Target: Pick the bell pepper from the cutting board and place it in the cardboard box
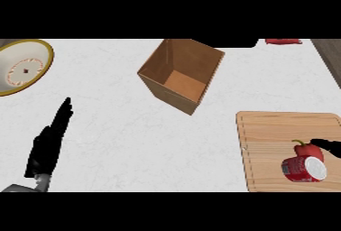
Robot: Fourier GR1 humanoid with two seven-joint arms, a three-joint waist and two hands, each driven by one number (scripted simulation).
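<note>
**On the counter: pepper not yet lifted**

At far left a bowl (23, 66) is seen; beside it the left hand (48, 144) is held flat, fingers straight. Mid-counter a cardboard box (181, 74) stands open. On the cutting board (279, 131) the bell pepper (308, 152) lies against a can (304, 169), touched by the right hand (328, 146), whose grip cannot be told.

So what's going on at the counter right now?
The right hand comes in from the right edge at the bell pepper, which lies on the cutting board next to a red can. The cardboard box stands open farther back. The left hand rests open at the left.
</note>
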